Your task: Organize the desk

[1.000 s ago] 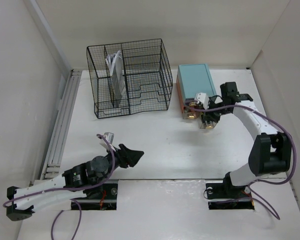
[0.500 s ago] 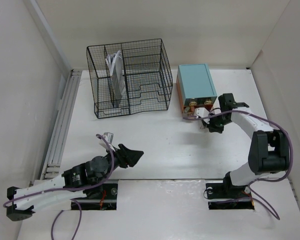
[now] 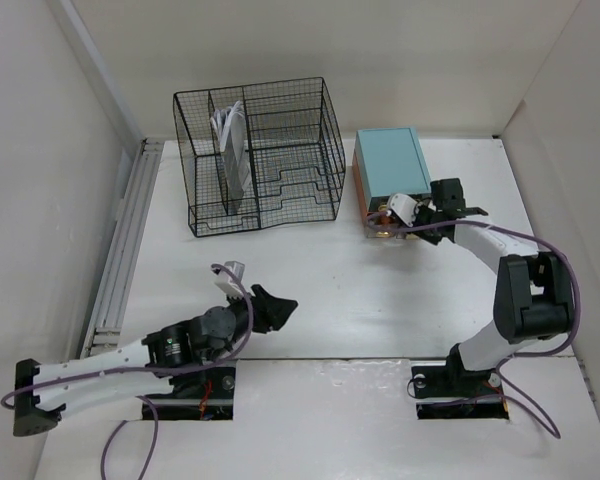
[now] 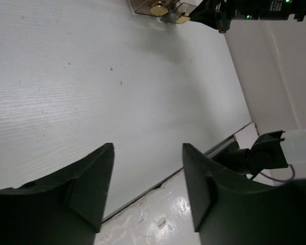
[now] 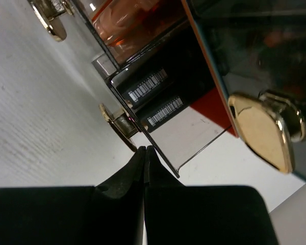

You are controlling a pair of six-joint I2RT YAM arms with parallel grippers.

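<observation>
At the far right of the bench (image 3: 320, 290), which fills the top view between white walls, the right pincer (image 5: 145, 155) is found fully closed and holding nothing. Its joined tips are set against the front edge of a clear drawer (image 5: 158, 109), just beside a small gold knob (image 5: 117, 125). The drawer appears to stand slightly out of the teal drawer box (image 3: 390, 165), and black barcoded packs are seen inside it, and an orange item in the drawer beside it. The step in hand is judged to be the pushing-in of this drawer. It is advised that the push be made square to the drawer front and near its centre, so that the drawer is not skewed in its slot and the box is not shoved back across the bench. The knob should be avoided, as the tips could slip off it. The left pincer (image 4: 148, 155) is seen open and empty above bare bench near the front edge, well apart from the box. The wire-mesh organizer (image 3: 260, 160) at far left is not concerned.
</observation>
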